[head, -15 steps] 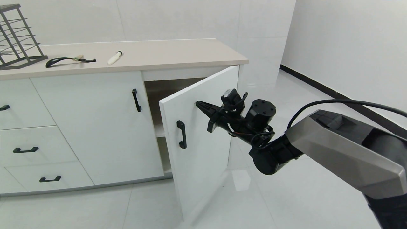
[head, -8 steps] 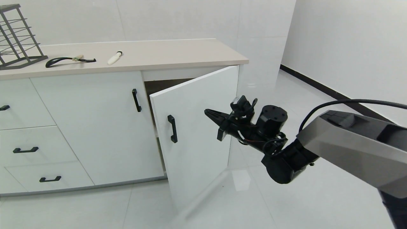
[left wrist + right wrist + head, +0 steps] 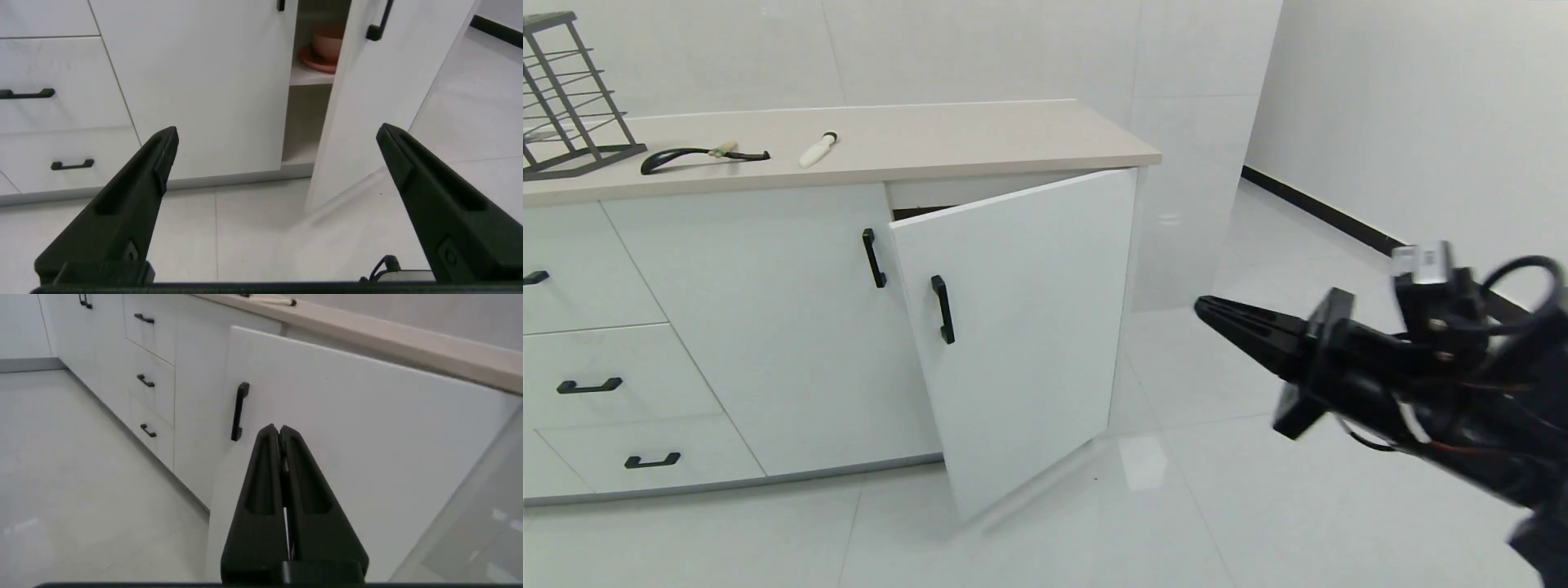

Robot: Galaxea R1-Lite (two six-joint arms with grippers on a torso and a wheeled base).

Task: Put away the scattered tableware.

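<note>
A black ladle (image 3: 690, 155) and a white-handled utensil (image 3: 818, 149) lie on the beige countertop (image 3: 980, 135). Below it the right-hand cabinet door (image 3: 1029, 327) with its black handle (image 3: 943, 309) stands ajar by a narrow gap. My right gripper (image 3: 1207, 308) is shut and holds nothing, out over the floor to the right of the door, pointing at it; the door (image 3: 376, 449) is beyond its tips (image 3: 279, 433) in the right wrist view. My left gripper (image 3: 278, 135) is open and low before the cabinet. Pink dishes (image 3: 325, 47) sit on the shelf inside.
A black wire rack (image 3: 568, 90) stands at the counter's left end. Drawers with black handles (image 3: 588, 385) fill the cabinet's left side. A second door handle (image 3: 874, 257) is beside the ajar door. Open tiled floor (image 3: 1217, 506) lies to the right, bounded by a wall.
The cabinet door has swung from about half open to ajar. My right gripper left the door face and drew back to the right, away from it.
</note>
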